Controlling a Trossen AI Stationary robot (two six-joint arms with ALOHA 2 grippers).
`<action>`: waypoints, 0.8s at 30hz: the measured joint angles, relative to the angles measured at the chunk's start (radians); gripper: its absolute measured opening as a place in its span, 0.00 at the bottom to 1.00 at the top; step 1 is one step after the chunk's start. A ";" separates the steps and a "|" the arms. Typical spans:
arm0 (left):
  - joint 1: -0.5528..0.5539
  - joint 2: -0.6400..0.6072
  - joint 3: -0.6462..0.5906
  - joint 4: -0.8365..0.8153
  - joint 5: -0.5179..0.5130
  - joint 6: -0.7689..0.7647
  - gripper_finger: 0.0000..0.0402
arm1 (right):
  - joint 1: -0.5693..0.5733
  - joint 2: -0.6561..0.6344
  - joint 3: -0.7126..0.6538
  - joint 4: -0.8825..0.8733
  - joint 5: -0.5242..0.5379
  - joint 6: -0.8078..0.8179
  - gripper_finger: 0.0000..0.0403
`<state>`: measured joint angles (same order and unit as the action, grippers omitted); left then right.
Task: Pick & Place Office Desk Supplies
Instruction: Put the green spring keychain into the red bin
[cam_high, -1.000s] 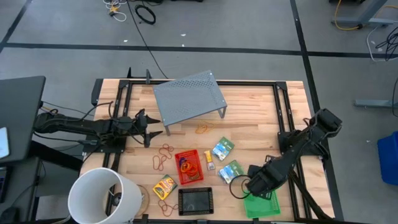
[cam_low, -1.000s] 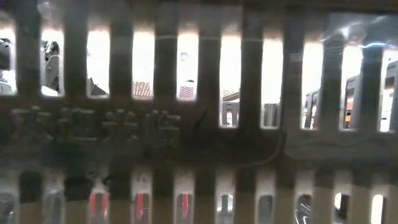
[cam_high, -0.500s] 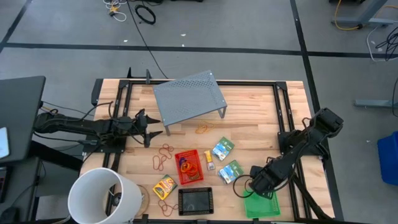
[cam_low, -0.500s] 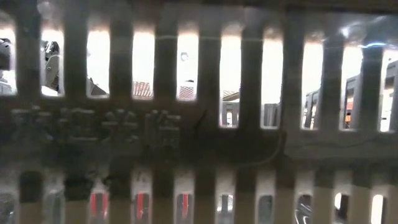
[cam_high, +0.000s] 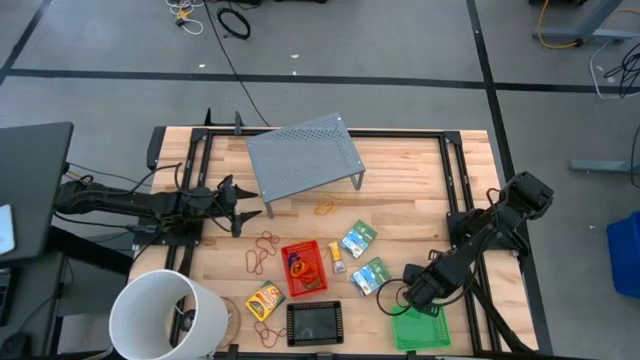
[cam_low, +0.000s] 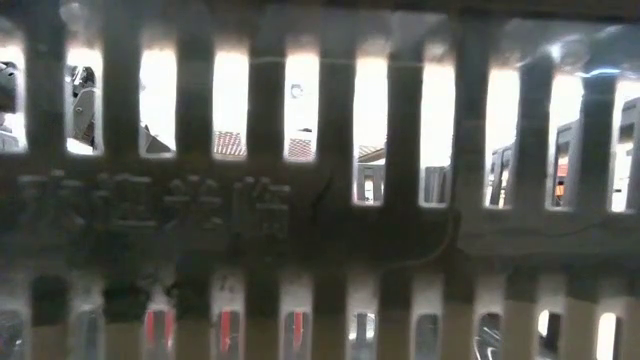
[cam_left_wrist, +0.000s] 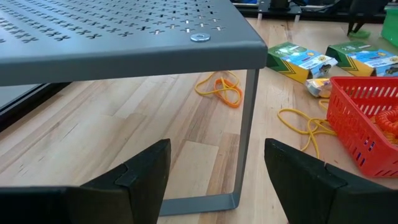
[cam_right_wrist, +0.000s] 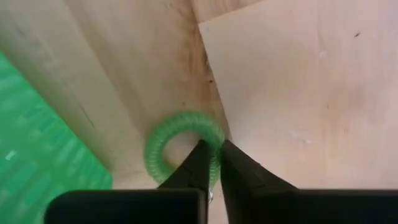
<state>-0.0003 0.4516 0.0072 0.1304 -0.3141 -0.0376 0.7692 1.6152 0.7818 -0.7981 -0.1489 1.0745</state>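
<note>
1. The right gripper (cam_right_wrist: 211, 163) pinches the rim of a small green coiled ring (cam_right_wrist: 163, 138), its fingers nearly closed on it; the ring, a round ribbed loop, lies flat on the pale wood table (cam_right_wrist: 298, 81).
2. Just beside the ring sits the green mesh tray (cam_high: 420, 327).
3. Well away from the tray, the left gripper (cam_left_wrist: 214, 165) waits spread open, facing the grey perforated metal riser (cam_left_wrist: 124, 37).
</note>
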 joint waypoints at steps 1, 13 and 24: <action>0.000 0.000 0.000 0.000 0.000 0.000 0.65 | 0.000 0.000 0.000 -0.001 0.004 0.002 0.04; 0.000 0.000 0.000 0.000 0.000 0.000 0.65 | -0.013 0.008 0.165 -0.169 0.196 -0.076 0.01; 0.000 0.000 0.000 0.000 0.000 0.000 0.65 | -0.088 0.006 0.406 -0.218 0.519 -0.291 0.00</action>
<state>-0.0002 0.4517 0.0072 0.1305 -0.3141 -0.0376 0.6814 1.6215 1.1878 -1.0163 0.3702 0.7839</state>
